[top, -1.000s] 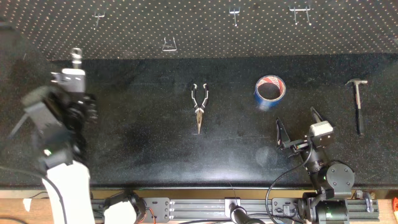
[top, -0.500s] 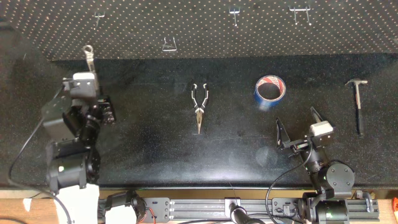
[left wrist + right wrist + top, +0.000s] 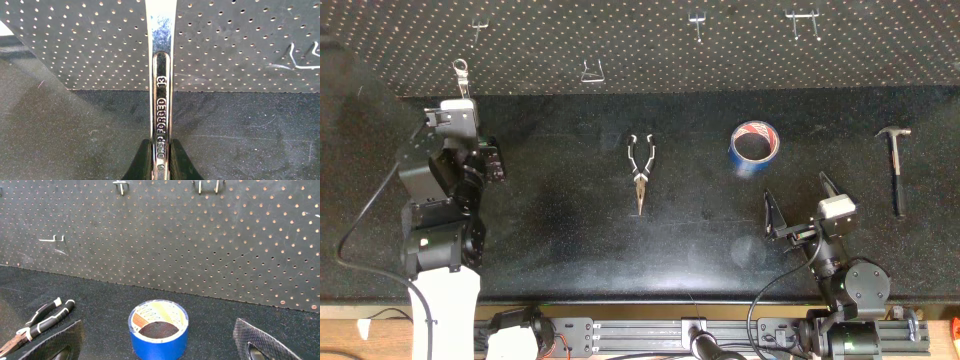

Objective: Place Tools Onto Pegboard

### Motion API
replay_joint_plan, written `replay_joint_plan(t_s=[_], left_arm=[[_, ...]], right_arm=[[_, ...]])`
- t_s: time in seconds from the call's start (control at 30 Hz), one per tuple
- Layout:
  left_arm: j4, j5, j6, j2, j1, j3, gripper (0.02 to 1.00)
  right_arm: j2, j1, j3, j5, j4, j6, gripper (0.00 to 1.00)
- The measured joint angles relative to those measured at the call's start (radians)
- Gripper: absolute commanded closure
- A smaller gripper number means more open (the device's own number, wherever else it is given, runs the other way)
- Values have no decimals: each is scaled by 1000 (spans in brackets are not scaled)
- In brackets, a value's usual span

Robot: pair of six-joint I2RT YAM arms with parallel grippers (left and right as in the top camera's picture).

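Holding one chrome steel wrench (image 3: 162, 75) upright before the dark perforated pegboard (image 3: 880, 50), left fingers (image 3: 141, 162) clenched on its shank. One black-and-white-handled pliers (image 3: 640, 170), one blue tape roll (image 3: 754, 147) and one black-handled hammer (image 3: 895, 170) lie on the black counter (image 3: 570, 220). Right fingers (image 3: 55, 342) spread, released, near the tape roll. Four metal hooks (image 3: 592, 72) on the pegboard.

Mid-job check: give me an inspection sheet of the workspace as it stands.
Surface: black textured mat.
Job's things: wrench raised in front of the pegboard; pliers, blue tape roll and hammer lying on the mat; hooks bare.
Clutter: nothing seen.
Grippers: left gripper shut on the wrench; right gripper open, short of the tape roll.
Cables: black cable loops beside the left arm.
Surroundings: mounting rail along the near edge.
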Motion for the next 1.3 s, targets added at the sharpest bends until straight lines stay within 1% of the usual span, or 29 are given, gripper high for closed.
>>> replay_joint_plan(t_s=[1.3], left_arm=[[161,0,0,154,-13,0,989]], right_arm=[[0,0,0,0,0,0,25]])
